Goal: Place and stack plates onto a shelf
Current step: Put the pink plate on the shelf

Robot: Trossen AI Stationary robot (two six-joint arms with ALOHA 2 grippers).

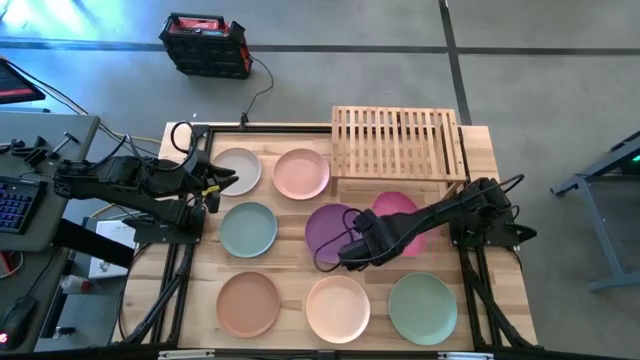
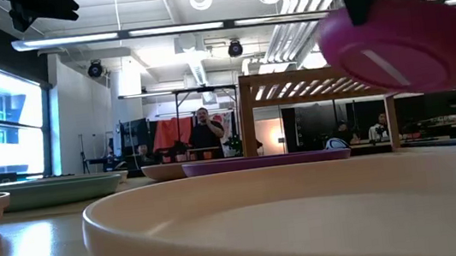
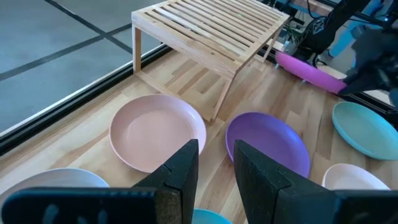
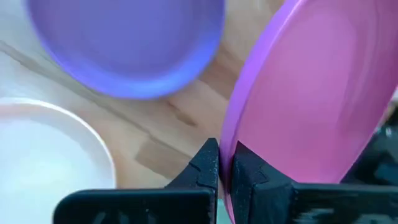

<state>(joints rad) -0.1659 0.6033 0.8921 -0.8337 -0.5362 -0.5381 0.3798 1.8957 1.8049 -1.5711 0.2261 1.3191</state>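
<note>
The right gripper [image 4: 225,163] is clenched on the rim of the magenta plate [image 1: 396,216], holding it tilted above the bench, just in front of the shelf [image 1: 397,143] and beside the purple plate [image 1: 330,228]. The left gripper [image 3: 215,158] waits near the bench's left edge, jaws parted, grasping nothing

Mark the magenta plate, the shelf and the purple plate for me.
magenta plate [image 4: 311,93]: right wrist view, on its inner face.
shelf [image 1: 395,143]: high view, middle of the slatted top.
purple plate [image 3: 267,142]: left wrist view, centre of the plate's well.
</note>
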